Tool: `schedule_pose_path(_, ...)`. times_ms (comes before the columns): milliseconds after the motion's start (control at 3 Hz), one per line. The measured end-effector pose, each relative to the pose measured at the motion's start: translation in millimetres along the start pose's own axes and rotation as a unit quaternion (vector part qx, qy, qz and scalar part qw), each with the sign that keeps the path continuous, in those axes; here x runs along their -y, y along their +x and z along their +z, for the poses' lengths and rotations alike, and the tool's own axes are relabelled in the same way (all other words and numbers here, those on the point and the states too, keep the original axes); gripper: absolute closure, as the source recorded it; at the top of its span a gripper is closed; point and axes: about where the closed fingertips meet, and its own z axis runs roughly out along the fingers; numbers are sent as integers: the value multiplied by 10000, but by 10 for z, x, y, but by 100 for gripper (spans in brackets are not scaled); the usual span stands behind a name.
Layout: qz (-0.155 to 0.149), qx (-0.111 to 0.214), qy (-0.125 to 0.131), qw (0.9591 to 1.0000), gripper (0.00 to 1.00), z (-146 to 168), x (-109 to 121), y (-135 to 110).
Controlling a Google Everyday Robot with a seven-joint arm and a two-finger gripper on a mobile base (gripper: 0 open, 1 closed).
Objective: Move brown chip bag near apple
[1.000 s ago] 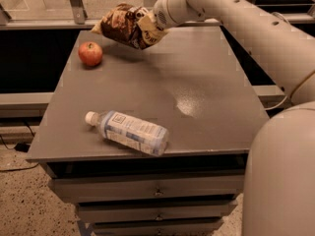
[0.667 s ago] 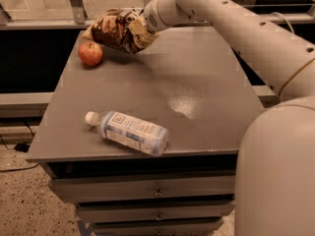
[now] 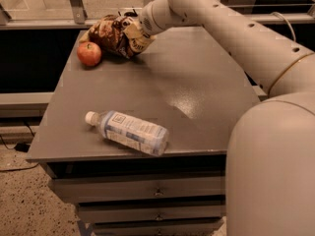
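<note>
Item: brown chip bag (image 3: pixel 109 32), recorded at the far-left corner of the table (image 3: pixel 197 82), just beside the apple (image 3: pixel 89 53). It was clamped at its right end by the gripper (image 3: pixel 132 35), evidently for setting down near the fruit. Its contents were not seen. Item: clear bottle (image 3: pixel 129 132), capped, laid on its side near the front edge; fill was not determined.

arm (image 3: pixel 236 31): cream, rounded, dark holes | end effector (image 3: pixel 134 36): at brown chip bag (image 3: pixel 109 32)

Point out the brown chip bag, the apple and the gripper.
brown chip bag (image 3: pixel 109 33): camera view, crinkled brown middle.
apple (image 3: pixel 89 53): camera view, red front face.
gripper (image 3: pixel 134 35): camera view, between its fingertips, on the bag's right end.
</note>
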Motion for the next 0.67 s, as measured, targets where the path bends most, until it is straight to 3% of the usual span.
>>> schedule_pose_path(667,58,-65,-149,9999,39,75,-69,58)
